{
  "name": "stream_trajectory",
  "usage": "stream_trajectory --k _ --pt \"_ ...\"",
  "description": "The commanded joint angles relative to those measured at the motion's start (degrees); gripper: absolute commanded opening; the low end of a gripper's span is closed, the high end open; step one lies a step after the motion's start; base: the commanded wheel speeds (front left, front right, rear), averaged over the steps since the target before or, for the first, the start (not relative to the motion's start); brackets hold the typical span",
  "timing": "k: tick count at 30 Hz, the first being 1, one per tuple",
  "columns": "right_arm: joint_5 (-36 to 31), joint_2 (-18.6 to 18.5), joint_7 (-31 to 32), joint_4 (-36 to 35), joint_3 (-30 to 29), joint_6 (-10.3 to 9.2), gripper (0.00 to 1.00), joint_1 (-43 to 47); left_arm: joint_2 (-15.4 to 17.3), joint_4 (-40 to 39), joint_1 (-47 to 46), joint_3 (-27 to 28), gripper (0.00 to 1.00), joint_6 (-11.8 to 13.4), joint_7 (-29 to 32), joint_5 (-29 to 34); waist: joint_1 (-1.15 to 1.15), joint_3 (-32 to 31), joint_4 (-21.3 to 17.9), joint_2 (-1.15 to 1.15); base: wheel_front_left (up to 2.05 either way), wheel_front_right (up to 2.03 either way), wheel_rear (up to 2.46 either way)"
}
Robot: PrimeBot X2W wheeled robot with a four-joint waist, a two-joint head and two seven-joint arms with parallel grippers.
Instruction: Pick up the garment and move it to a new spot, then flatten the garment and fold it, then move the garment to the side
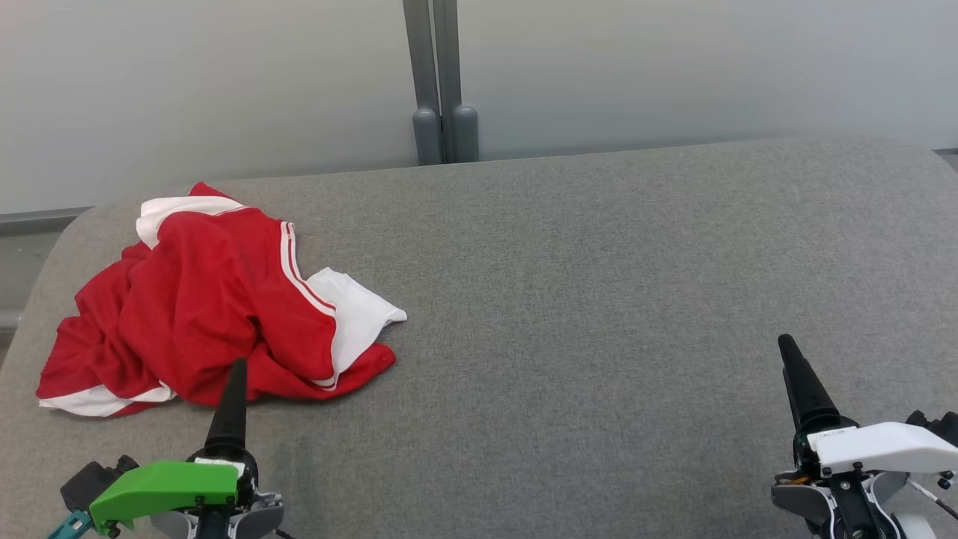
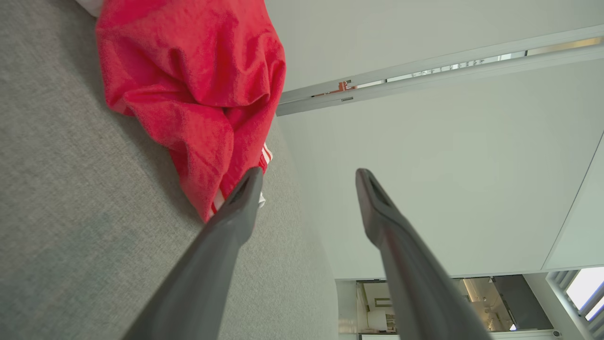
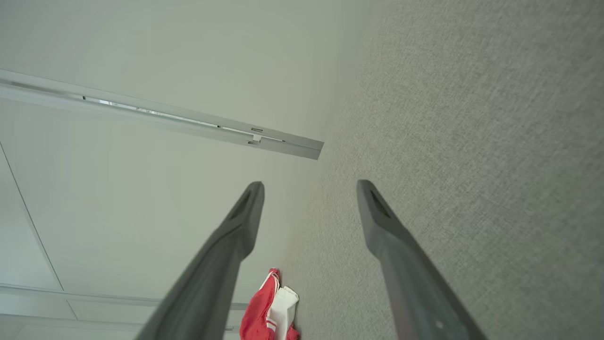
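Garment: red cloth with white panels and white stripes, lying in a crumpled heap. You find it straight ahead of the left jaws and far off to the left of the right jaws.
Left gripper: jaws spread wide with nothing between them. One fingertip lines up with the garment's near edge, but it does not touch the cloth.
Right gripper: jaws likewise spread wide and holding nothing, well apart from the garment, over plain grey fabric.
Grey surface: woven padding that carries the garment and runs beneath and ahead of both pairs of jaws.
Pale wall: you see it beyond the surface's far edge, ahead of both pairs of jaws.
Grey post: upright against the wall, ahead and between the two pairs of jaws.
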Motion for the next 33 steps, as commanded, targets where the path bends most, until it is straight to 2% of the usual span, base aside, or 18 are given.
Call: stream_trajectory --k 1,11,33 --pt "-3.0 -0.6 -0.8 -1.7 0.2 0.02 1.0 -0.3 0.3 -1.2 -1.1 -0.6 1.0 0.3 -0.6 2.5 0.0 -0.1 0.0 0.0 0.0 0.0 0.0" --pt "-16.8 -2.4 -3.1 -3.4 1.1 0.03 1.0 0.8 0.5 -0.4 -1.5 -3.5 1.0 2.2 -3.0 17.9 0.0 -0.4 0.2 0.0 0.0 0.0 0.0" --pt "-36.4 -3.9 -7.4 -5.2 3.2 0.04 1.0 1.6 1.8 2.3 -1.2 -6.5 1.0 5.5 -7.3 39.3 0.0 -1.2 0.4 0.0 0.0 0.0 0.0"
